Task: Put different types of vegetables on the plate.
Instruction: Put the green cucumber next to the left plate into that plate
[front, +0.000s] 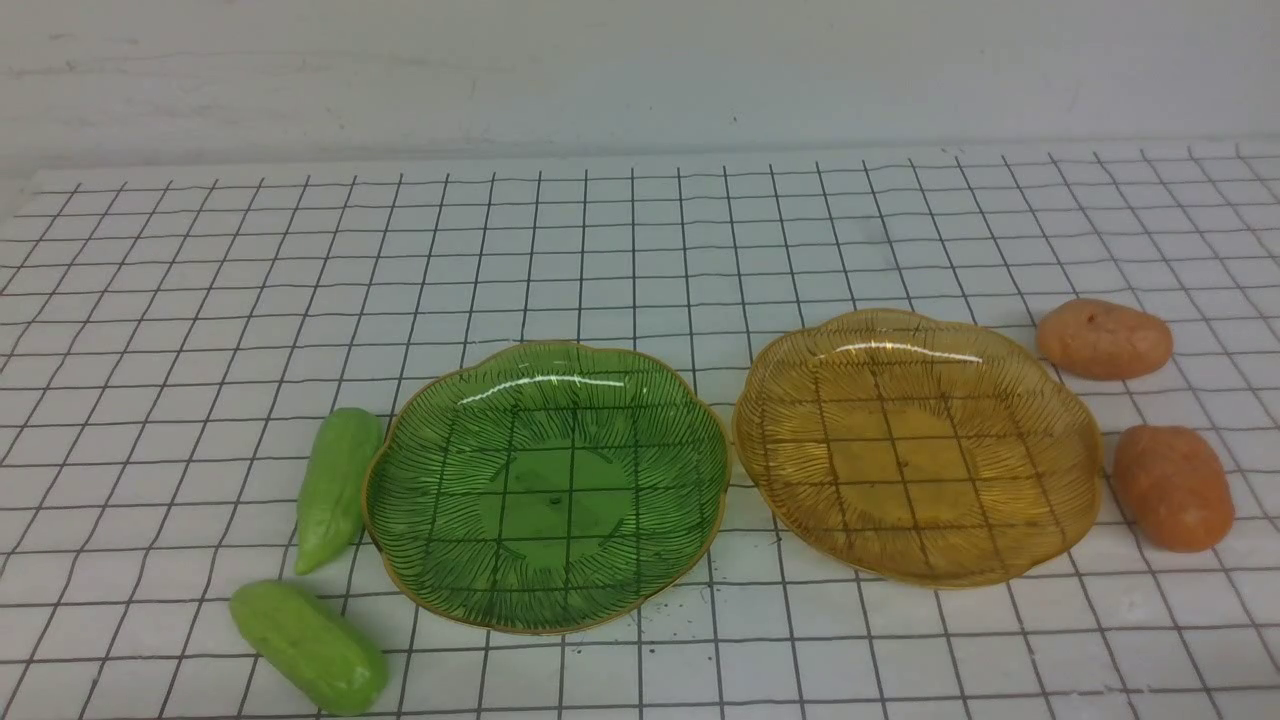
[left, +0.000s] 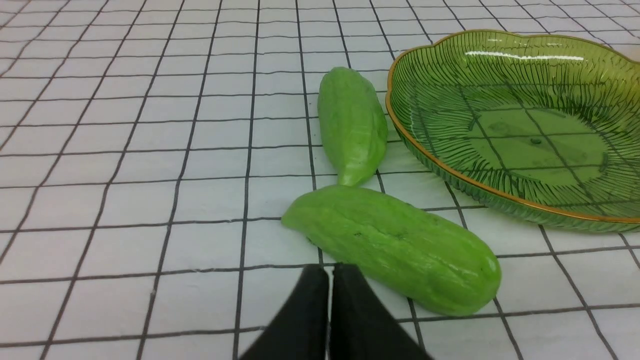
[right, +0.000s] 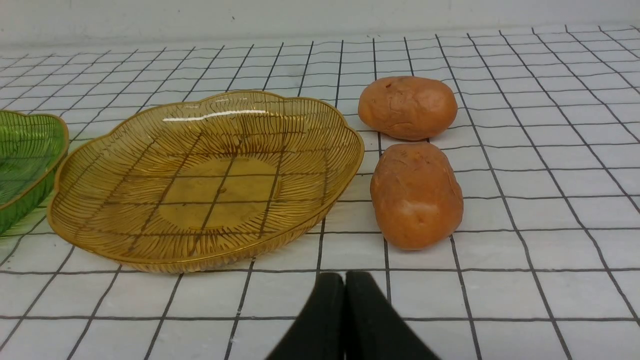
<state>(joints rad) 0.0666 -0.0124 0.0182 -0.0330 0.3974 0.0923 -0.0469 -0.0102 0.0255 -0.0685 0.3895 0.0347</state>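
Observation:
Two ribbed glass plates stand side by side on the gridded cloth: a green plate (front: 545, 370) (left: 515, 60) on the left and an amber plate (front: 1000, 540) (right: 150, 250) on the right. Both are empty. Two light-green pods lie left of the green plate, one (front: 338, 485) (left: 352, 125) by its rim, the other (front: 308, 645) (left: 400, 247) nearer the front. Two orange-brown potatoes (front: 1103, 339) (front: 1172, 487) (right: 407, 107) (right: 416, 195) lie right of the amber plate. My left gripper (left: 330, 272) is shut just short of the nearer pod, holding nothing. My right gripper (right: 345, 280) is shut and empty, short of the nearer potato.
A white cloth with a black grid (front: 640, 250) covers the table up to a pale wall (front: 640, 70) at the back. Neither arm shows in the front view.

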